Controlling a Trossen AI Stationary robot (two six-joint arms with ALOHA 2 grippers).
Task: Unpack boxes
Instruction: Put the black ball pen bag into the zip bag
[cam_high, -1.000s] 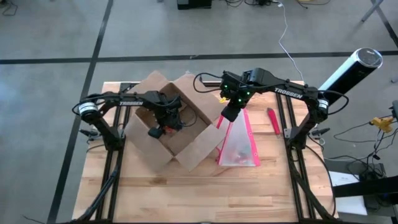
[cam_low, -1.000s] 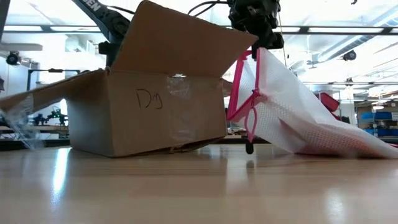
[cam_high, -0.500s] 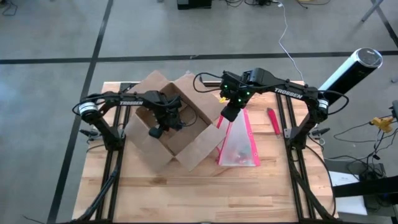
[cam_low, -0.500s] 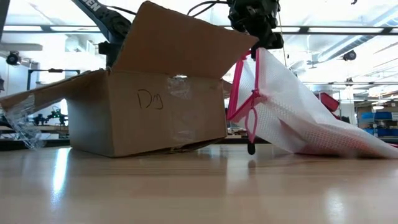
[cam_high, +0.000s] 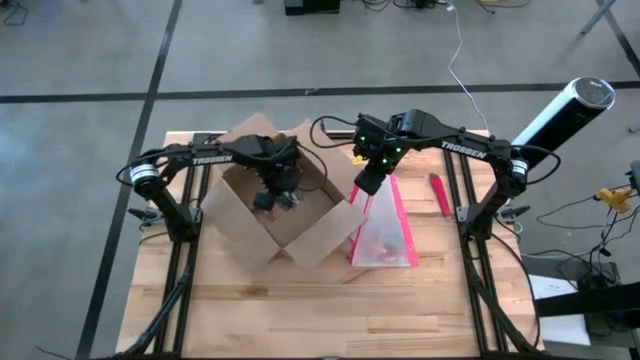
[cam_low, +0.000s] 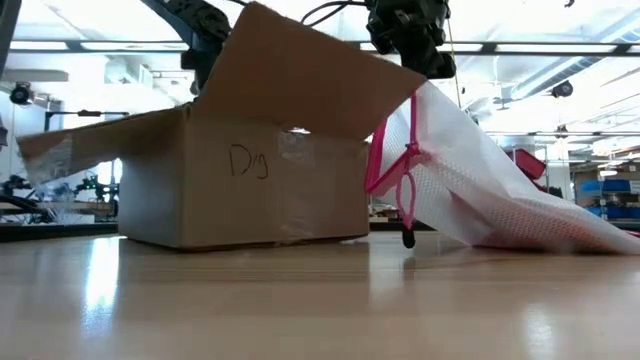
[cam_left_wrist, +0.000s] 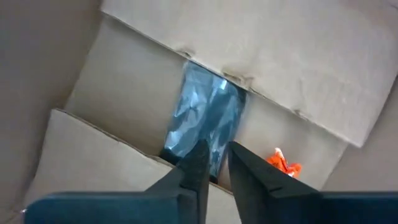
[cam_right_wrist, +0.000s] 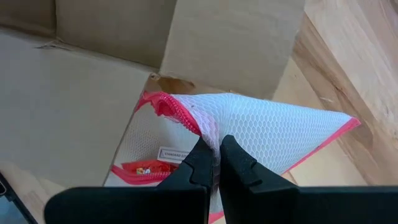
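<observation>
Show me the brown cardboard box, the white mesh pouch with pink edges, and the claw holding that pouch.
Brown cardboard box (cam_low: 245, 190), low view, front wall.
White mesh pouch with pink edges (cam_low: 470, 190), low view, mesh side.
Right gripper (cam_right_wrist: 216, 163), right wrist view, between fingertips.

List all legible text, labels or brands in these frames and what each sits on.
"TROSSEN": left arm, high view.
"TROSSEN": right arm, high view.
"Dg", handwritten: side of the cardboard box, low view.
White label inside the mesh zip pouch: print too small to read.
</observation>
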